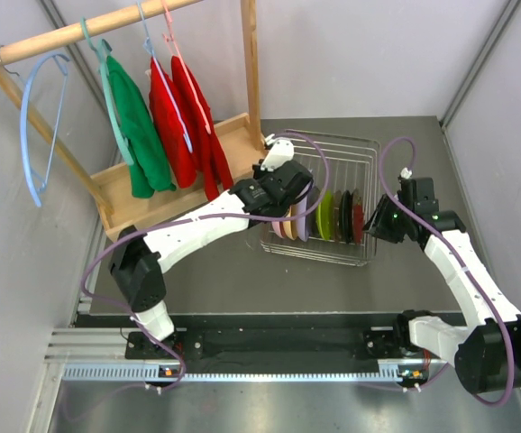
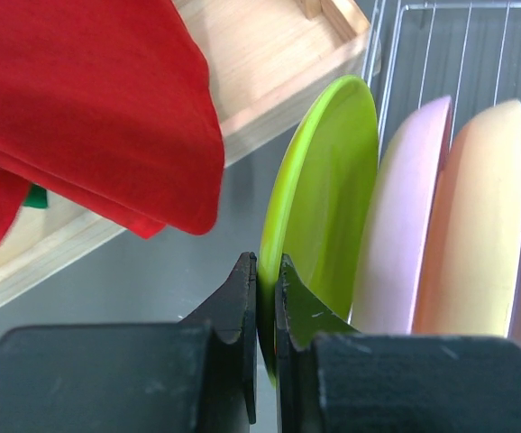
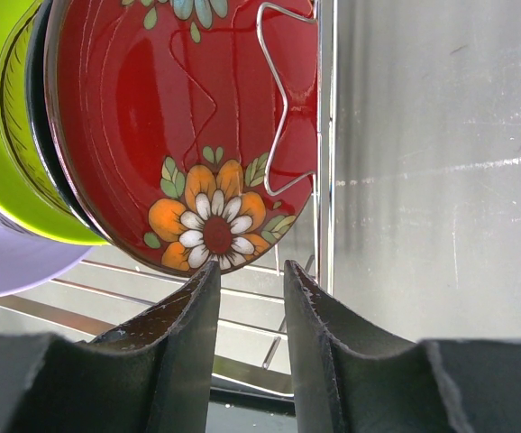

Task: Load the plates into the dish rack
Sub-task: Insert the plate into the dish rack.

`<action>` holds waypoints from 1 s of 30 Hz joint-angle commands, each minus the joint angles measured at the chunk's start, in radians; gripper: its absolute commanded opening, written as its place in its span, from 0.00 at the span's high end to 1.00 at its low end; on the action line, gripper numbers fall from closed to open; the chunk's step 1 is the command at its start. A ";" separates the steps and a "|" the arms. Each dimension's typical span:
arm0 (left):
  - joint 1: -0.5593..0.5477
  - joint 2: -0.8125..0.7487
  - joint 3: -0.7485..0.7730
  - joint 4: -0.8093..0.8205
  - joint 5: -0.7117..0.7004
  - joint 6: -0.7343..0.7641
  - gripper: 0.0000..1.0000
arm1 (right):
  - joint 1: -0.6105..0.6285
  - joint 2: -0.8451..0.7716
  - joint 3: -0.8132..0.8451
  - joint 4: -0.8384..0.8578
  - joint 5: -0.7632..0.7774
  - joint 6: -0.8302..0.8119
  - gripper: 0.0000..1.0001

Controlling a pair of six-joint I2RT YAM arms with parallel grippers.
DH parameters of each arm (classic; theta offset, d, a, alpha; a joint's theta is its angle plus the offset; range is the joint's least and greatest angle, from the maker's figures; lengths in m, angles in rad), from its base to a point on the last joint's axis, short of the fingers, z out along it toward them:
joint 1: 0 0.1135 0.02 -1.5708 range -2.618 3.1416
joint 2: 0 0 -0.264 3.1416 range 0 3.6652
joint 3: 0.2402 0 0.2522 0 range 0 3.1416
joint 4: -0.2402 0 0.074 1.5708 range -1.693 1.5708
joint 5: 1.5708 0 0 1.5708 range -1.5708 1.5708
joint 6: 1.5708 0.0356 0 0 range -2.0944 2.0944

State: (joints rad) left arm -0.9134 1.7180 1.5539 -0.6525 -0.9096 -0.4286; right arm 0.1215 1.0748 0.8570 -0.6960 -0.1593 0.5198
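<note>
The silver wire dish rack (image 1: 337,149) holds upright plates: pink (image 1: 278,227), orange-tan (image 1: 293,222), lavender (image 1: 304,222), lime green (image 1: 325,216), dark (image 1: 343,216) and red (image 1: 358,216). My left gripper (image 1: 283,200) is at the rack's left end. In the left wrist view it (image 2: 266,266) is shut on the rim of a second lime green plate (image 2: 324,189), held upright beside the pink plate (image 2: 405,225) and the orange-tan plate (image 2: 477,234). My right gripper (image 1: 379,222) is open and empty just outside the rack's right end, its jaws (image 3: 251,280) below the red flowered plate (image 3: 179,117).
A wooden clothes stand (image 1: 233,135) with green and red garments (image 1: 184,117) stands left of the rack; its base (image 2: 260,54) and a red garment (image 2: 89,108) are close to my left gripper. Grey walls enclose the table on the left, back and right.
</note>
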 commanded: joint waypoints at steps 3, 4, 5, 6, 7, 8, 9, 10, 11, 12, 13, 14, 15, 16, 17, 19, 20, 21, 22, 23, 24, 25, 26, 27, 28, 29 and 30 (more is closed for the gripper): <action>-0.004 0.034 -0.020 0.019 -0.025 -0.035 1.00 | -0.005 -0.003 0.017 0.023 -0.003 -0.001 0.65; -0.004 0.035 -0.020 0.019 -0.025 -0.036 1.00 | -0.003 -0.003 0.016 0.024 -0.003 -0.001 0.65; -0.004 0.038 -0.018 0.017 -0.025 -0.036 1.00 | -0.005 -0.003 0.016 0.023 -0.003 -0.001 0.65; -0.004 0.038 -0.018 0.017 -0.025 -0.039 0.97 | -0.003 -0.004 0.014 0.024 -0.002 -0.001 0.65; -0.004 0.040 -0.018 0.016 -0.026 -0.041 0.94 | -0.003 -0.003 0.013 0.024 -0.002 0.000 0.65; -0.004 0.040 -0.018 0.014 -0.029 -0.042 0.91 | -0.005 -0.004 0.011 0.024 -0.003 -0.001 0.65; -0.004 0.038 -0.017 0.013 -0.029 -0.044 0.89 | -0.003 -0.004 0.010 0.026 -0.003 0.000 0.65; -0.004 0.037 -0.017 0.013 -0.031 -0.042 0.88 | -0.003 -0.003 0.008 0.029 -0.002 -0.001 0.65; -0.004 0.034 -0.017 0.010 -0.032 -0.042 0.87 | -0.003 -0.003 0.007 0.027 -0.002 -0.001 0.65; -0.004 0.034 -0.015 0.008 -0.040 -0.044 0.88 | -0.003 -0.001 0.005 0.030 -0.003 -0.001 0.65; -0.004 0.029 -0.015 0.005 -0.043 -0.044 0.88 | -0.003 -0.003 0.005 0.030 -0.003 0.000 0.65; -0.004 0.028 -0.014 0.010 -0.043 -0.044 0.85 | -0.005 0.000 0.005 0.030 -0.005 0.000 0.65; -0.004 0.026 -0.009 0.007 -0.040 -0.038 0.71 | -0.005 0.001 0.004 0.032 -0.006 -0.001 0.65; -0.004 0.025 -0.005 0.002 -0.041 -0.036 0.56 | -0.003 0.001 0.004 0.032 -0.006 -0.001 0.65; -0.004 0.022 0.000 -0.007 -0.043 -0.036 0.49 | -0.003 -0.003 0.004 0.030 -0.006 -0.003 0.65; -0.004 0.005 0.005 -0.009 -0.051 -0.038 0.38 | -0.002 -0.004 0.004 0.032 -0.008 0.002 0.65; -0.004 -0.001 0.005 -0.007 -0.051 -0.039 0.33 | -0.005 -0.007 0.004 0.030 -0.006 0.000 0.65; -0.004 -0.009 0.006 -0.007 -0.052 -0.036 0.31 | -0.003 -0.007 0.007 0.029 -0.005 0.000 0.65; -0.004 -0.023 0.008 -0.007 -0.046 -0.033 0.29 | -0.003 -0.010 0.007 0.027 -0.005 0.000 0.65; -0.004 -0.031 0.009 -0.006 -0.041 -0.029 0.28 | -0.003 -0.012 0.008 0.024 -0.005 0.002 0.65; -0.004 -0.037 0.015 -0.013 -0.038 -0.029 0.27 | -0.005 -0.015 0.011 0.023 -0.002 0.000 0.65; -0.004 -0.055 0.018 -0.013 -0.034 -0.030 0.26 | -0.005 -0.018 0.013 0.020 0.001 0.002 0.65; -0.004 -0.069 0.018 -0.013 -0.031 -0.033 0.24 | -0.003 -0.018 0.016 0.016 0.003 0.002 0.65; -0.004 -0.081 0.018 -0.013 -0.026 -0.033 0.24 | -0.005 -0.024 0.023 0.010 0.006 0.000 0.65; -0.004 -0.106 0.020 -0.015 -0.022 -0.032 0.23 | -0.005 -0.026 0.028 0.007 0.009 0.000 0.65; -0.004 -0.121 0.020 -0.018 -0.011 -0.033 0.20 | -0.003 -0.029 0.033 -0.002 0.012 -0.003 0.65; -0.004 -0.136 0.020 -0.018 -0.005 -0.035 0.18 | -0.003 -0.033 0.045 -0.010 0.018 -0.003 0.65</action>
State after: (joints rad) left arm -0.9180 1.6978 1.5352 -0.6685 -0.9249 -0.4629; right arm 0.1215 1.0740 0.8570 -0.6994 -0.1585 0.5198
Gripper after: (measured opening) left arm 0.788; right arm 0.352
